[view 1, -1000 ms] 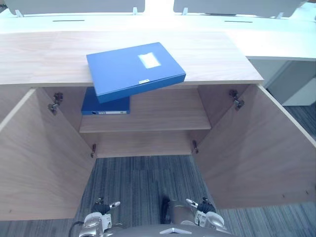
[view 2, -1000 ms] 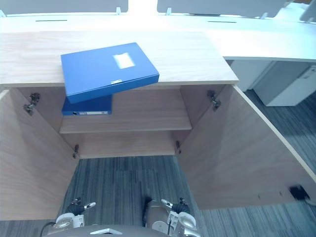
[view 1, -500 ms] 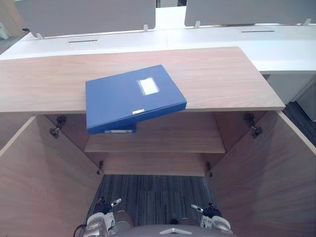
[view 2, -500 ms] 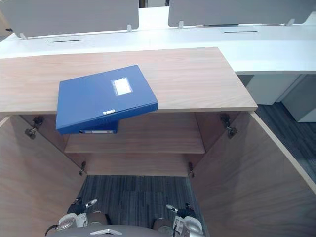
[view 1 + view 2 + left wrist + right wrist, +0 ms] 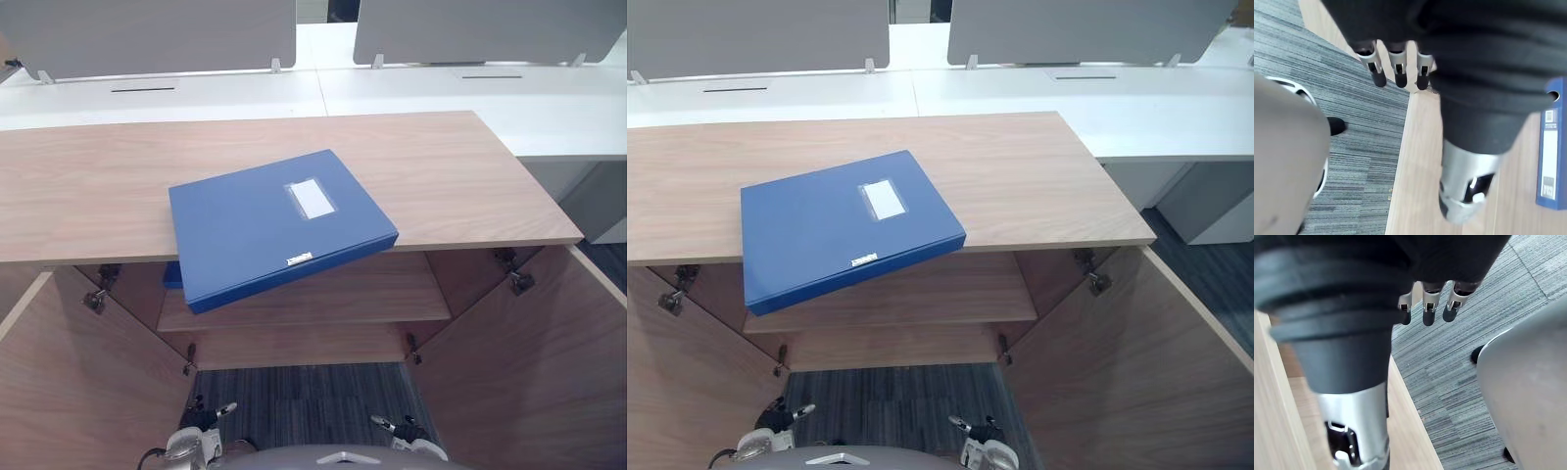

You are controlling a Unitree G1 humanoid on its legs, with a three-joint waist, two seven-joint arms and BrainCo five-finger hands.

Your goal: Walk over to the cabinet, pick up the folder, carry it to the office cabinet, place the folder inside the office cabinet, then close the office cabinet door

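At front edge of surface [image 5: 441, 176], folder [image 5: 279, 225] is lying askew, overhanging. Left hand [image 5: 1398, 62], right hand [image 5: 1429, 303] are hanging low, fingers relaxed, empty. Approach looking nearly done; pickup is calling for raising both hands to folder.

The left hand [image 5: 1397, 62] hangs with its fingers [image 5: 1375, 71] loosely straight in a row, dark tips down, touching nothing. Its thumb [image 5: 1464, 193] stands apart from them, also free. Past the fingers lies grey striped carpet [image 5: 1361, 132], which meets a pale wooden panel [image 5: 1413, 171] along a straight edge. Beyond the thumb, against the wood, a blue folder [image 5: 1549, 122] shows its narrow spine, which carries a white label [image 5: 1547, 178].
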